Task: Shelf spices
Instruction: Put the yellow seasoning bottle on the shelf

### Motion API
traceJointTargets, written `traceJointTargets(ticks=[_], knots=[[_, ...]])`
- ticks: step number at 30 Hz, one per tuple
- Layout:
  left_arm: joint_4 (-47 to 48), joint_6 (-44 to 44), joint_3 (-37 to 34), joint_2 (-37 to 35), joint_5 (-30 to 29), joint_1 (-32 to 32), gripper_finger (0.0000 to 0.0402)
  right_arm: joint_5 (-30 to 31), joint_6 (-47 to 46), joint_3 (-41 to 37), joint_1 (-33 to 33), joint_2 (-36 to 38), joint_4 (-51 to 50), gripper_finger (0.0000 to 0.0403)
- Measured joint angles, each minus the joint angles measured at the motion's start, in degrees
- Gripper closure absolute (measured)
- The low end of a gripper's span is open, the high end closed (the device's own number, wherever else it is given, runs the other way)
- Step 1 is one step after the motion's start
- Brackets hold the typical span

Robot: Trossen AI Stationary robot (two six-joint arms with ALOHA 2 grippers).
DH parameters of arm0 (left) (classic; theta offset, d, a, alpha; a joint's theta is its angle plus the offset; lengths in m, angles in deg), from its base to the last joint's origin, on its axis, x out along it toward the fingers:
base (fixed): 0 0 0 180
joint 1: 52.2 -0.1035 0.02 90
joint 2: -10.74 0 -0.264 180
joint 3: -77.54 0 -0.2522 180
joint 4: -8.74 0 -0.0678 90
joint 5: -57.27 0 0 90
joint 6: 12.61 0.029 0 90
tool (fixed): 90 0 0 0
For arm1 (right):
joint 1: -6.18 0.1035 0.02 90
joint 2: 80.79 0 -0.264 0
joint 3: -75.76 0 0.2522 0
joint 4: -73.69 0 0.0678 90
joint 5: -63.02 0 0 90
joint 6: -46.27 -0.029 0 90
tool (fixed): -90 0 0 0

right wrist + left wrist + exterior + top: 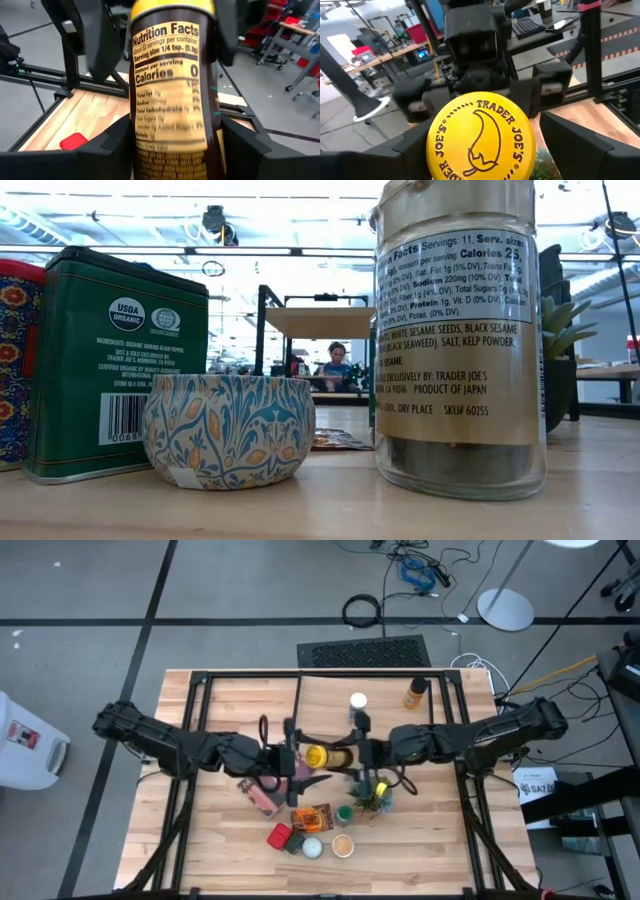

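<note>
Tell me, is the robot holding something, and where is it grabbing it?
The right gripper holds the yellow-lidded spice jar by its lower body. The left gripper stands open around the jar's lid end.

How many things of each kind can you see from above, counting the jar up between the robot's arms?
Spice jars and tins: 8, counting the yellow-topped jar
Orange packet: 1
Potted plant: 1
Book: 1
Total: 11
</note>
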Motion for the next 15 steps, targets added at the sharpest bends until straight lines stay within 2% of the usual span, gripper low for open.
traceJointTargets(ticks=[9, 15], knots=[[0.35, 0.41, 0.0, -2.11, -1.96, 0.02, 0.0072, 8.76, 1.09, 0.0, 2.13, 6.95, -5.23, 0.0192], [3.28, 1.22, -0.04, -2.54, -3.33, 0.66, 0.0072, 25.54, 0.49, 0.0, 3.03, 10.82, -6.65, 0.0194]])
